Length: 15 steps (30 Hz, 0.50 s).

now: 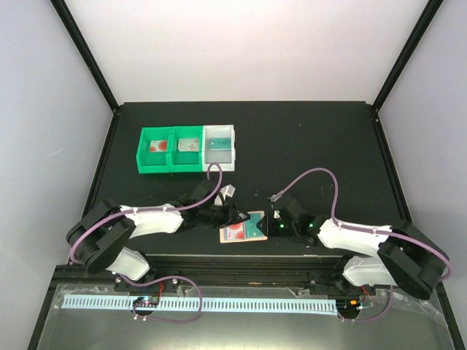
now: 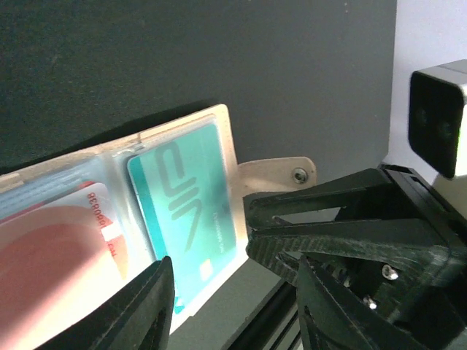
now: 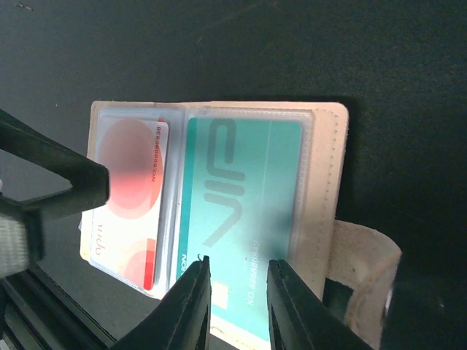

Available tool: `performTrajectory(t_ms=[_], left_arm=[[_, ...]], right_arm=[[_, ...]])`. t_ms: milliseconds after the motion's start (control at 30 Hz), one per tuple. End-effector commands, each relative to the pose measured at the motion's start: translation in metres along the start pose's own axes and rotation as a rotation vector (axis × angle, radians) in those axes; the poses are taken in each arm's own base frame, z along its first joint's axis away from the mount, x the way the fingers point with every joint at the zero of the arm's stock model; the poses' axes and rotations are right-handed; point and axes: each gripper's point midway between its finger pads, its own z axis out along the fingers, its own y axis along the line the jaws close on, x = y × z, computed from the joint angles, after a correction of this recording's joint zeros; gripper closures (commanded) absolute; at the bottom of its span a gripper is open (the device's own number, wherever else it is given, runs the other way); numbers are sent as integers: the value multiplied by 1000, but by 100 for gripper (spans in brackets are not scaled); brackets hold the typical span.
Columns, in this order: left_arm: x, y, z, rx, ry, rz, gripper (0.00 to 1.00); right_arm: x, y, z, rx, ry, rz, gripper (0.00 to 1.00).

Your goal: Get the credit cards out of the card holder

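Black tabletop (image 1: 328,146) bore the card holder (image 3: 325,182), lying open near the front edge, between both arms. One teal card (image 3: 244,197) sat in the clear pocket nearer the tab (image 3: 365,270), and one red-pink card (image 3: 131,189) in the other. Over the teal card's lower end, the right gripper (image 3: 239,266) had its jaws narrowly parted; contact could not be told. At the holder's opposite edge, the left gripper (image 1: 232,216) had its jaws spread wide. Green bins (image 1: 169,151) and a white bin (image 1: 220,148) stood well behind.

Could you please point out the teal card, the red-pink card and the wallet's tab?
Teal plastic credit card (image 3: 244,197), right wrist view, middle of its face.
Red-pink plastic credit card (image 3: 131,157), right wrist view, its upper red circle.
Tan wallet's flat tab (image 3: 365,266), right wrist view, tab's centre.
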Motion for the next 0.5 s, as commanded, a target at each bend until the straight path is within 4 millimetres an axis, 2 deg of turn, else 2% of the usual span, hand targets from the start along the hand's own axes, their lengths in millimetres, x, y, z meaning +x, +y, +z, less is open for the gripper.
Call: performTrajectory(t_ms=[0,467], left_arm=[[-4,11,4,-38,-12,2,52],[4,37,15,-93,16,-20,53]], right_arm=[[-12,17,2,-45,-23,-32,79],[-4,5,12,15,29,-32,80]])
